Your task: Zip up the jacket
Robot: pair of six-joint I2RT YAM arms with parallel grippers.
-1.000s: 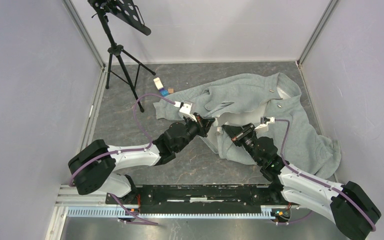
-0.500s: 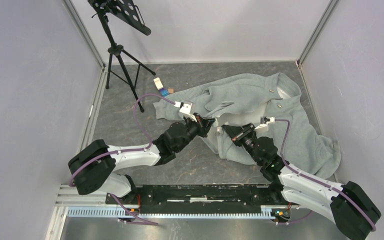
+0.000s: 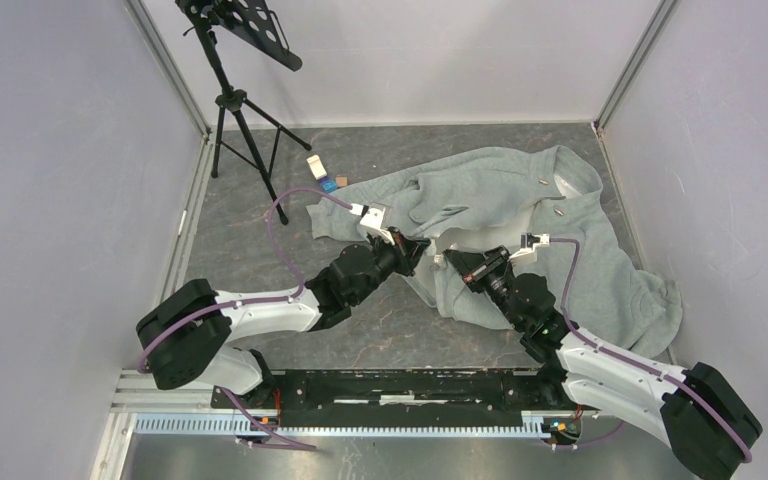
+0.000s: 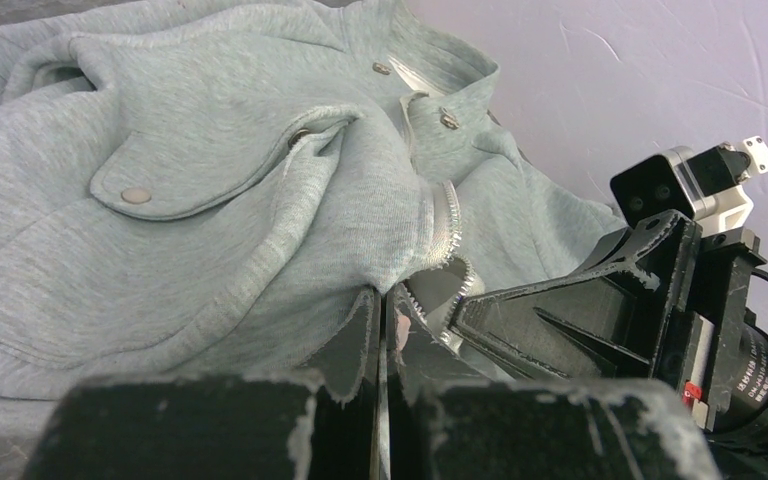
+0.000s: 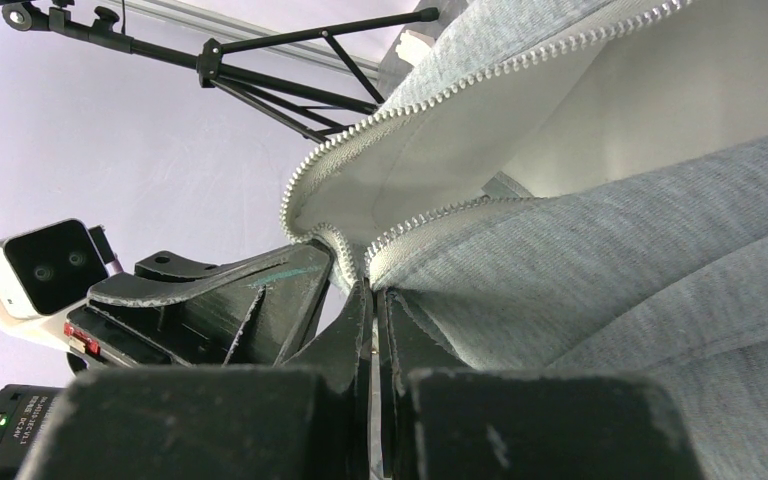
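Down at the hem of the jacket (image 3: 520, 200), sprawled rumpled and unzipped over the far right of the bench (image 3: 380, 330). Left gripper (image 3: 422, 247) squeezed fully together on one edge of the zipper (image 5: 430, 105) — right gripper (image 3: 450, 262) likewise clamped tight on the other toothed edge. Tips just beside each other, almost nose to nose.

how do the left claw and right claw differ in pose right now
The left claw reaches in from the left, its arm over bare table; the right claw reaches in from the right, its arm over the jacket. The left claw pinches the edge below the snap pocket; the right claw pinches a zipper edge under the pale lining. Both are shut, tips nearly meeting.
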